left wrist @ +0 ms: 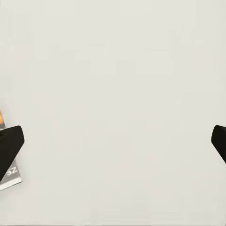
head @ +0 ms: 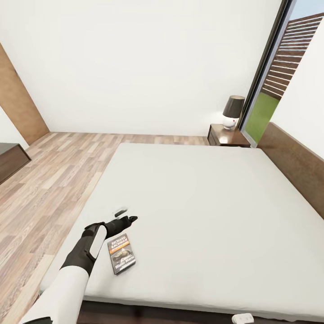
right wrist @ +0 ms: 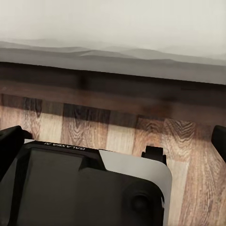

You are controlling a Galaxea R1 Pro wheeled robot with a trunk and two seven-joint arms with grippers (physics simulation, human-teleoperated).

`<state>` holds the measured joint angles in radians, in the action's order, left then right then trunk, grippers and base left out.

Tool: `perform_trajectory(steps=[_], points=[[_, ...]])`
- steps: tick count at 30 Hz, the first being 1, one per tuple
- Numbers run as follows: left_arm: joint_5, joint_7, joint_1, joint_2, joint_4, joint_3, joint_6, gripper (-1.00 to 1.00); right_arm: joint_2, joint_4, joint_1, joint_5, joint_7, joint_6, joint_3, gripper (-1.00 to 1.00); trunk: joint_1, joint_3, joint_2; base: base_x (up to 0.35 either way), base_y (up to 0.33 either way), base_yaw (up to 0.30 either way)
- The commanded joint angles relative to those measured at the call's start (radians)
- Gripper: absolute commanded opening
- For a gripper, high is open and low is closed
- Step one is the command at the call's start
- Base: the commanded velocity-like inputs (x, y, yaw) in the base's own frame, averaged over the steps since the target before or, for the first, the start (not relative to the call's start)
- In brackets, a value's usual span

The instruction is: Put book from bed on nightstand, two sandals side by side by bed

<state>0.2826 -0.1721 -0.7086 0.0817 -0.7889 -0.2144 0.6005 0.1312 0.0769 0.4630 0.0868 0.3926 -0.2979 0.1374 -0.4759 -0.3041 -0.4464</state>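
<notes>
Book (head: 122, 254): we see it flat on the bed (head: 216, 211) near the foot edge, just beside our left gripper (head: 130, 219).
Left gripper: spread wide over bare mattress, holding nothing; a book corner (left wrist: 9, 176) peeks past one finger (left wrist: 10, 146).
Right gripper (right wrist: 113, 141): fingertips cut off at the frame edges, wide apart, empty, over the floor (right wrist: 122, 132).
Nightstand (head: 227, 136): far corner, lamp (head: 232, 112) on top.

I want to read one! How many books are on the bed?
1. The book lies flat on the bed near its foot edge, just beside the left gripper. Its corner shows at the left wrist view's edge.
</notes>
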Motion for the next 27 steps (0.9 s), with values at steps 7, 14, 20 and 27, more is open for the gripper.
perform_trajectory(steps=[7, 14, 20, 27], points=[[0.005, 0.154, -0.077, -0.028, 0.001, -0.007, 0.009, 1.0, 0.001, 0.004, 0.002, 0.009, 0.002, -0.007, 0.008, 1.0, -0.001, -0.002, -0.002, 0.0, 0.0, 0.0], [0.158, 0.136, -0.114, -0.173, 0.101, -0.01, 0.007, 1.0, 0.001, 0.004, 0.002, 0.009, 0.001, -0.007, 0.008, 1.0, -0.001, -0.002, -0.002, 0.0, 0.0, 0.0], [0.188, 0.123, -0.115, -0.178, 0.108, -0.005, 0.006, 1.0, 0.001, 0.004, 0.002, 0.009, 0.002, -0.007, 0.008, 1.0, -0.001, -0.002, -0.002, 0.0, 0.0, 0.0], [0.191, 0.122, -0.115, -0.175, 0.109, -0.004, 0.003, 1.0, 0.001, 0.004, 0.002, 0.009, 0.001, -0.007, 0.008, 1.0, -0.001, -0.002, -0.002, 0.0, 0.0, 0.0]])
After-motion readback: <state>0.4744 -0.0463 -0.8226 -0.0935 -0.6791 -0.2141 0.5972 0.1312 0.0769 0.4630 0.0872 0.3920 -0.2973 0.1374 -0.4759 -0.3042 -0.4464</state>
